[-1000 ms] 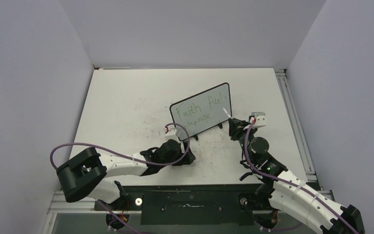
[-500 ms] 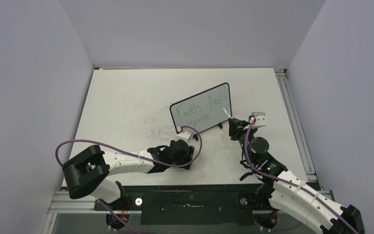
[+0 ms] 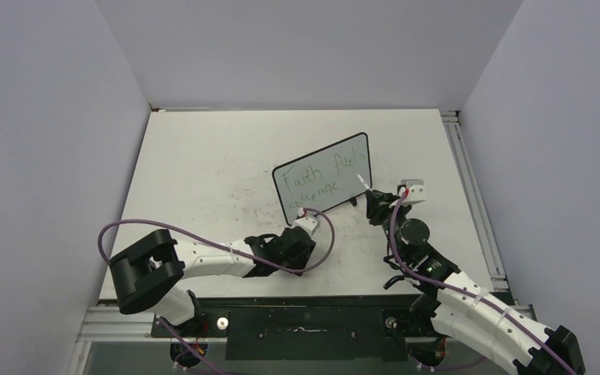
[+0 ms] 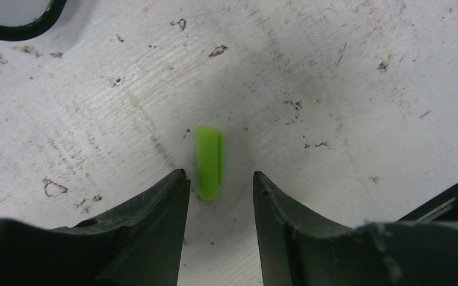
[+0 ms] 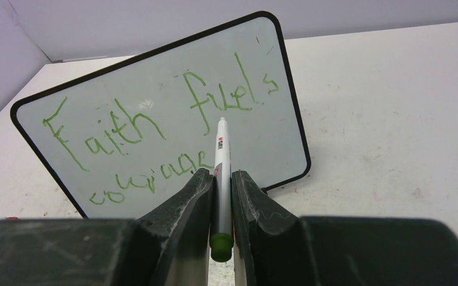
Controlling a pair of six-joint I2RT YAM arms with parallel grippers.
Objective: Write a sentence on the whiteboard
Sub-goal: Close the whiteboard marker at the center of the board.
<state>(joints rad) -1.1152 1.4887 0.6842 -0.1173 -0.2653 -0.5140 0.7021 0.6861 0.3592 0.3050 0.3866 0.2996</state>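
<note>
The whiteboard (image 3: 324, 184) stands tilted near the table's middle on small black feet. The sentence (image 5: 114, 128) on it reads "Faith fuels courage" in green, in two lines. My right gripper (image 5: 220, 174) is shut on a white marker (image 5: 221, 149), whose tip points at the board just below "fuels". In the top view that gripper (image 3: 375, 205) sits right of the board. My left gripper (image 4: 217, 176) hovers low over the table with its jaws apart. A small green cap (image 4: 210, 161) lies on the table, its near end between the fingertips and touching neither.
The white tabletop (image 3: 203, 172) is scuffed with grey marks. A corner of the board's black frame (image 4: 18, 30) shows at the top left of the left wrist view. Purple cables loop from both arms. Grey walls close in the table on three sides.
My left arm has turned its wrist, and its jaws have narrowed. The right arm and the marker have stayed still.
</note>
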